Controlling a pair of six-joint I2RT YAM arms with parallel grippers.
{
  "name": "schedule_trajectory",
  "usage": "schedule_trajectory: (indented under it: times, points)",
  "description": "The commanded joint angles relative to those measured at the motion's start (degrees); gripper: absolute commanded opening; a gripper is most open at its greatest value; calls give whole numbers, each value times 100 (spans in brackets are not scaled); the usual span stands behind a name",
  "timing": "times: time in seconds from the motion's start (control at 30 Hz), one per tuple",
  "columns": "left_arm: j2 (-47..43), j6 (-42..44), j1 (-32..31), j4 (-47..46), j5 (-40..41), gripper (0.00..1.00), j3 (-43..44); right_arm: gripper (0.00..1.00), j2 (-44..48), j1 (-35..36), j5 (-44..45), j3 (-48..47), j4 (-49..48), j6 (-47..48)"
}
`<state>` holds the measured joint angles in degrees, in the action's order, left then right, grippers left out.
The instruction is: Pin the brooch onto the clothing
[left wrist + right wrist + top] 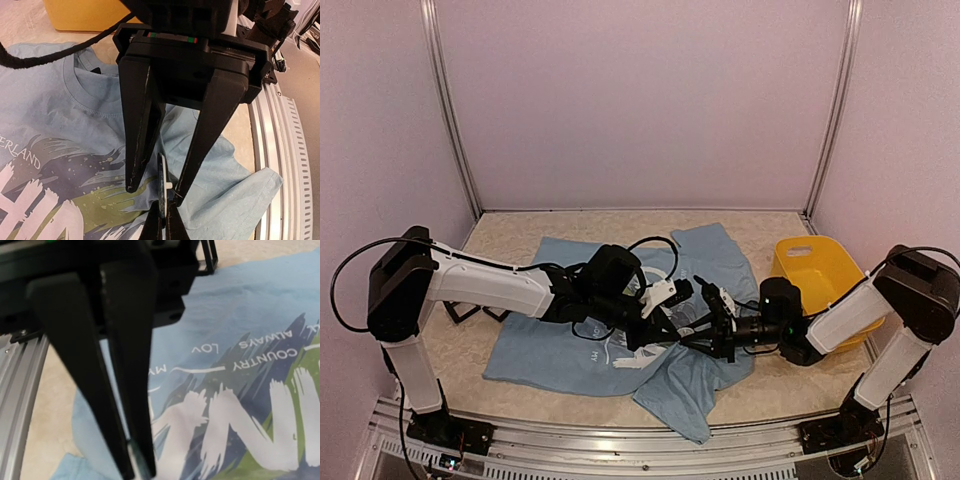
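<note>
The brooch (pixel 163 180) stands edge-on a little above the chest print of the light blue clothing (pixel 60 100), dark face left, pale back and post right. My left gripper (pixel 165 225) is shut on its lower rim. My right gripper (pixel 156 192) comes down over it, one finger against the back post and the other close by the dark face. In the right wrist view the brooch rim (pixel 138 458) fills the slit between the tips of my right gripper (pixel 134 469). From above, my left gripper (pixel 672 300) and right gripper (pixel 692 316) meet over the clothing (pixel 550 350), and the brooch shows as a small pale disc between their tips.
A yellow bin (pixel 815 265) stands to the right of the shirt. Black square frames (pixel 465 312) lie at the shirt's left edge. The aluminium rail (pixel 620 440) runs along the near table edge. The shirt's lower right corner is folded over.
</note>
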<state>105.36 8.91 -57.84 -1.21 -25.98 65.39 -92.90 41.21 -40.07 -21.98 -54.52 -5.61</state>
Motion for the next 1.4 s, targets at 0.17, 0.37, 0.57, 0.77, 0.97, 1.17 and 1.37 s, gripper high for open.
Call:
schedule_trajectory:
  times: [0.17,0.37,0.57,0.77,0.97,1.17,1.37]
  points:
    - [-218,80,-103,-42,-147,0,-8,27,-88,-39,675,-221,233,-516]
    - [-202,126,-129,11,-139,0,-8,26,-81,-165,804,-286,221,-968]
    - [-209,155,-165,53,-102,0,18,26,-127,-264,712,-460,484,-1305]
    - [-242,138,-183,51,-79,0,-19,25,-93,-441,617,-496,678,-1653]
    - [-268,129,-170,42,80,0,-99,27,12,-485,459,-360,689,-1525]
    - [-258,383,-352,63,1621,0,-150,50,747,-508,-157,-38,1143,-868]
    - [-6,1536,-1093,102,3604,1,-28,61,1564,-523,648,139,1847,-627]
